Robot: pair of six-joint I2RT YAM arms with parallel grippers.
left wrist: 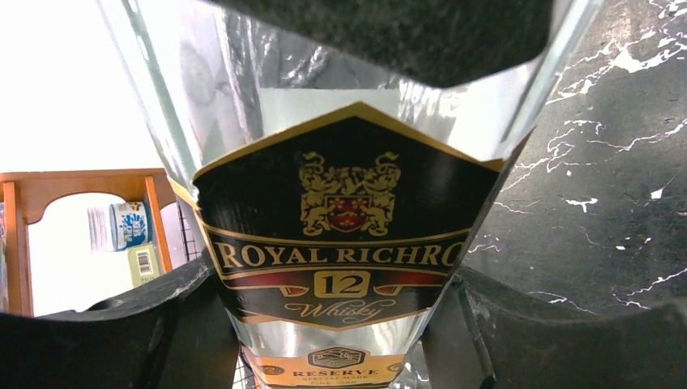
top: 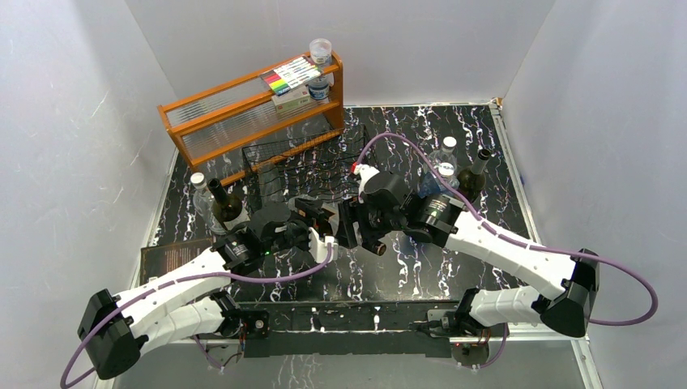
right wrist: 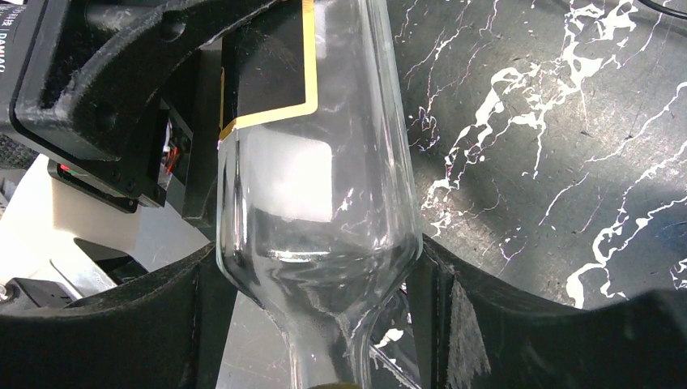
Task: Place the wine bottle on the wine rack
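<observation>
Seven bottles, two racks, two grippers.
One wine bottle [left wrist: 348, 186] is clasped by both the left gripper [left wrist: 332, 271] and the right gripper [right wrist: 317, 247]. Left of the left gripper stand two: a clear bottle [top: 198, 194] and a dark bottle [top: 224, 204]. Beyond the right gripper stand three: a second clear bottle [top: 445, 154], a third clear bottle [top: 437, 182] and a second dark bottle [top: 473, 178]. One wine rack [top: 300, 166], holding another clear bottle, and one orange shelf [top: 243, 113] lie ahead of both grippers.

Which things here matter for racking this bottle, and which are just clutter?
In the job: whisky-labelled clear bottle, gripped by left gripper and right gripper; black wire rack.
Lying about: orange shelf; bottles at left; bottles at right.
</observation>
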